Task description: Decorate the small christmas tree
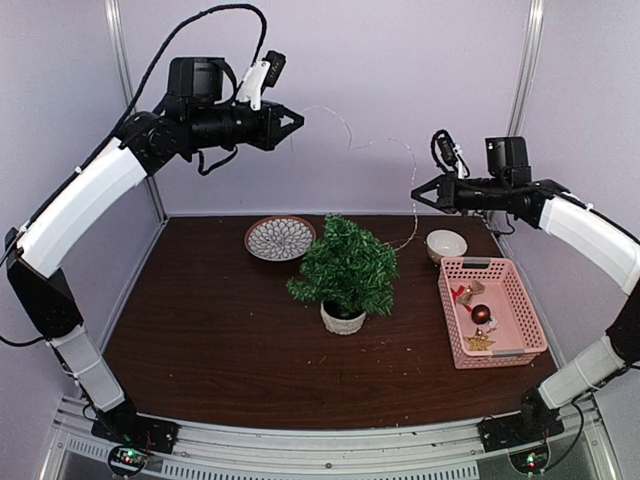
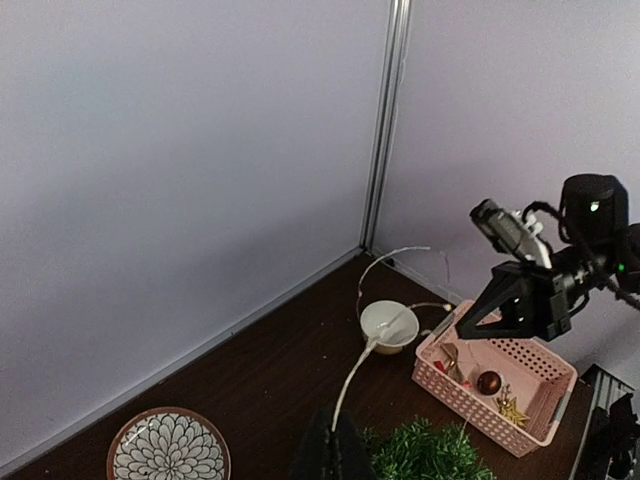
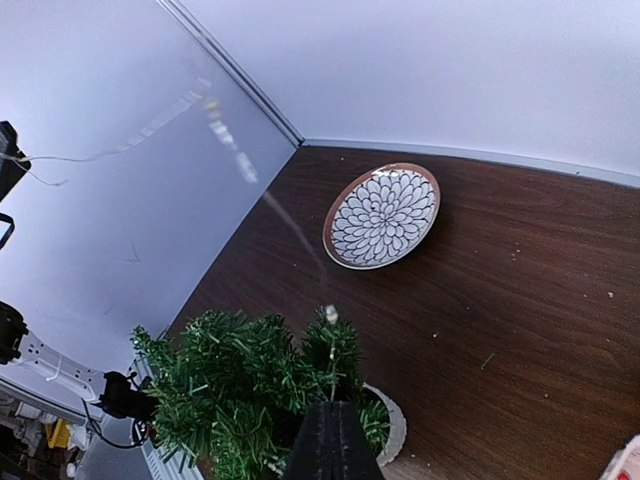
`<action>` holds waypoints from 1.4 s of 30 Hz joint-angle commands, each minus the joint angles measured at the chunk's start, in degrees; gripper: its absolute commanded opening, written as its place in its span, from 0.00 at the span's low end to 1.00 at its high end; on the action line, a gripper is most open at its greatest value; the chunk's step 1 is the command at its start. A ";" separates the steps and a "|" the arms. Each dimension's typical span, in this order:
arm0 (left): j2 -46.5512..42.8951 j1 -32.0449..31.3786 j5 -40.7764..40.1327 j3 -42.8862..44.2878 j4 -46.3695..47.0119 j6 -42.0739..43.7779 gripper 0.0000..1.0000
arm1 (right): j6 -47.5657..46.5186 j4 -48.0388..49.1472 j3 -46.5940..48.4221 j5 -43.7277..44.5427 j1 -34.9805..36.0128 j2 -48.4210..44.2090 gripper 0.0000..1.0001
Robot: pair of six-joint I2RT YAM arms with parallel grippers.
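The small christmas tree stands in its white pot mid-table; it also shows in the left wrist view and the right wrist view. A thin wire light string arcs high above it between my two grippers, and one end drops towards the white bowl. My left gripper is raised at the back left, shut on the string. My right gripper is raised at the right, shut on the string. Both sets of jaws are pressed together, left and right.
A patterned plate lies behind the tree on the left. A pink basket at the right holds a red ball, a gold star and other ornaments. Walls close the back and both sides.
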 commanded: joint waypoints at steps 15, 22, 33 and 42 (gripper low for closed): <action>-7.49 -2.57 -9.86 -18.52 -18.52 -3.66 0.00 | -7.75 -31.23 1.65 9.95 1.02 -10.87 0.00; -10.07 -7.69 -9.33 -23.98 -21.16 -2.06 0.00 | -10.85 -38.52 2.17 11.23 6.40 -10.45 0.00; -6.94 -8.90 -10.78 -23.85 -25.82 -10.66 0.00 | -8.71 -36.74 1.58 13.68 8.87 -8.69 0.00; -4.70 -4.27 -10.76 -18.26 -16.88 -14.30 0.00 | -4.87 -29.99 5.17 15.53 8.87 -6.98 0.00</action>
